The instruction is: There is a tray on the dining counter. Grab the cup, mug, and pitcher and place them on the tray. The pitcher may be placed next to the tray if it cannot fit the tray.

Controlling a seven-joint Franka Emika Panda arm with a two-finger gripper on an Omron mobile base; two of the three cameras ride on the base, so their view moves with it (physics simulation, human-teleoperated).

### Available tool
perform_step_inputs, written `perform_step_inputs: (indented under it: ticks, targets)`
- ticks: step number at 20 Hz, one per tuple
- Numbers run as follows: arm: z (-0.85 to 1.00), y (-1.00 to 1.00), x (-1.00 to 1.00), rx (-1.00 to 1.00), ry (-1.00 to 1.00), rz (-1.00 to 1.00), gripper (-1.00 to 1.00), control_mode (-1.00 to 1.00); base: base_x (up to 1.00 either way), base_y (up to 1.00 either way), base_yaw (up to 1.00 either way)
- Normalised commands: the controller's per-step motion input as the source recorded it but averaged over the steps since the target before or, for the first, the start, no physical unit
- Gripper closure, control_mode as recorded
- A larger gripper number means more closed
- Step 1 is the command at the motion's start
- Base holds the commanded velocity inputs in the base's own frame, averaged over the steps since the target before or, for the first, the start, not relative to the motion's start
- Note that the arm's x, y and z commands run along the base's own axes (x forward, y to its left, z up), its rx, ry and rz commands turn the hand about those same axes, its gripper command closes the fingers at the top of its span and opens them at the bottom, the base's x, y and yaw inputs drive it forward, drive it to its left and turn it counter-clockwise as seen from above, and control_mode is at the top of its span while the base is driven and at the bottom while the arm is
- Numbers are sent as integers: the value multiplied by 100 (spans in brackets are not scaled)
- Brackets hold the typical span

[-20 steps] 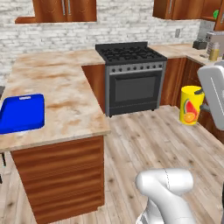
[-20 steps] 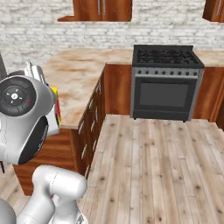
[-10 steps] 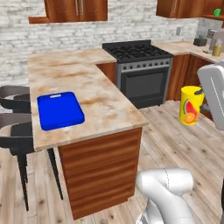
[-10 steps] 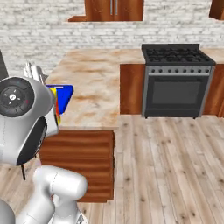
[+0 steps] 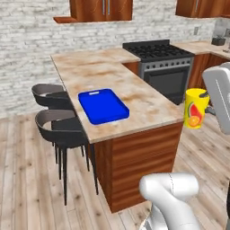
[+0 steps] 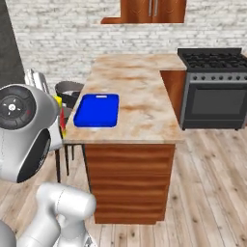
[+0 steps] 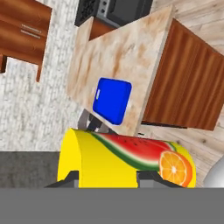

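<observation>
Yellow cup [image 5: 195, 108] is up in the air at about 3 o'clock in the left base view, hanging off the end of the counter [image 5: 134, 96] rather than over it. You can see the red-orange fruit picture on its side facing the camera. In the hand view the cup [image 7: 124, 159] lies sideways across the bottom, watermelon slice and orange on show, sitting right between the two dark tips of the claw [image 7: 107, 177], one tip at roughly 7 o'clock of the cup and the other at 5 o'clock. So the claw is clamped onto the cup, fingers pressed against both sides.

The blue tray [image 5: 103, 105] sits flat on the marbled counter, near the end closest to the robot and toward the stool side. From the cup it's off at around 9 o'clock in the left base view, well apart. In the right base view the tray [image 6: 97, 110] is at about 10 o'clock from centre, and a sliver of the yellow cup [image 6: 59, 103] peeks out just beside the big white arm joint, at 9 o'clock of the tray.

Two dark stools [image 5: 60, 123] stand along the counter's side next to the tray. A black stove [image 5: 164, 67] sits at the far end, around 1 o'clock.
</observation>
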Motion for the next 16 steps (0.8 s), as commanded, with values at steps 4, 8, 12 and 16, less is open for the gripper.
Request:
perform_step_inputs:
  ticks: [4, 8, 12, 16]
  targets:
    - [0, 0, 0, 0, 0, 0, 100, 100, 37, 80, 0]
    - [0, 0, 0, 0, 0, 0, 100, 100, 44, 61, 0]
    - [0, 0, 0, 0, 0, 0, 100, 100, 60, 11, 0]
    - [0, 0, 0, 0, 0, 0, 100, 100, 34, -16, 3]
